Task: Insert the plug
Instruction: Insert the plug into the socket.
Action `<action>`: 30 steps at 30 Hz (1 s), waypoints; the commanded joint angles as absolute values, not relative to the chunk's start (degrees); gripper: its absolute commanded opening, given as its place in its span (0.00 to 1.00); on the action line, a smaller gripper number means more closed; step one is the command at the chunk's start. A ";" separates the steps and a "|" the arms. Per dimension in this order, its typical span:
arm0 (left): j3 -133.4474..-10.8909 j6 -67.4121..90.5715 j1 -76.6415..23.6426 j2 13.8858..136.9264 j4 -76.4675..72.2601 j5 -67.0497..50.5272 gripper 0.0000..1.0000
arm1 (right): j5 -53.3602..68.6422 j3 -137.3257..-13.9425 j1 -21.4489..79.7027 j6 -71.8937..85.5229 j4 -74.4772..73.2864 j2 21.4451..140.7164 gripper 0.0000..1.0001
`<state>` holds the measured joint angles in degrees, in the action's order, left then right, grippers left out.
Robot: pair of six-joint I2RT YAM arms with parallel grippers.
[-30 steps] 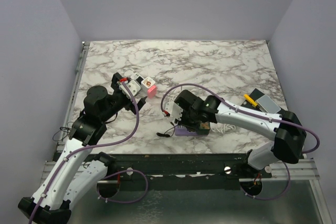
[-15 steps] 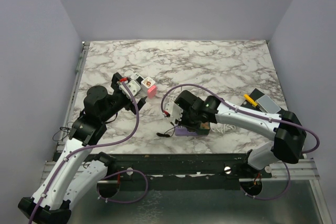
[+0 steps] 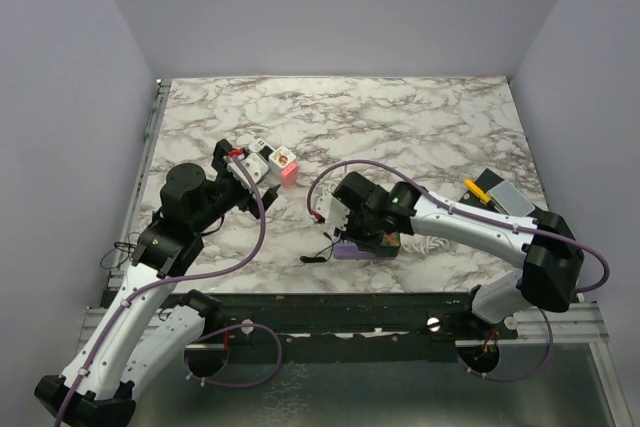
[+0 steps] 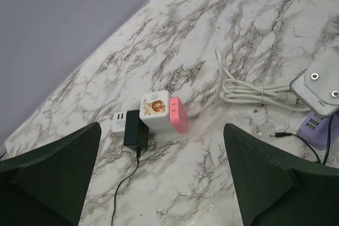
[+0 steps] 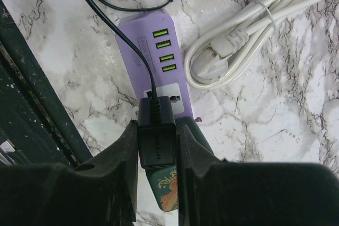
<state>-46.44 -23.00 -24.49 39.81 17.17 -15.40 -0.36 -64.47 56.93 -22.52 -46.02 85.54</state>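
My right gripper [image 5: 156,141] is shut on a black plug adapter [image 5: 155,137] with a thin black cable. It holds the plug over the socket end of a purple power strip [image 5: 159,59], which has several green USB ports; the strip also shows in the top view [image 3: 352,248]. A dark green block with a dragon print [image 5: 168,191] lies under the plug. My left gripper [image 4: 159,183] is open and empty, held above the table at the left [image 3: 240,169]. Another black plug [image 4: 136,130] sits in a white cube socket [image 4: 155,110] below it.
A coiled white cable [image 5: 249,41] lies right of the purple strip. A pink block [image 4: 179,114] and a small white charger [image 4: 119,121] flank the cube. A grey box with a yellow item [image 3: 497,193] sits at the right. The table's near edge [image 5: 32,104] is close.
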 commanded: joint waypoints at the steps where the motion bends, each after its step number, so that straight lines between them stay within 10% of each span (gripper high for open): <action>1: -45.84 -22.58 -24.65 39.46 17.91 -15.61 0.99 | -0.44 -62.79 57.22 -22.15 -43.18 83.58 0.01; 30: -46.10 -22.06 -24.61 39.46 17.80 -15.45 0.99 | 0.22 -57.74 57.22 -20.84 -42.35 82.62 0.01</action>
<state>-46.37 -22.94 -24.51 39.81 17.26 -15.40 0.25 -59.11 56.95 -21.85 -40.64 82.19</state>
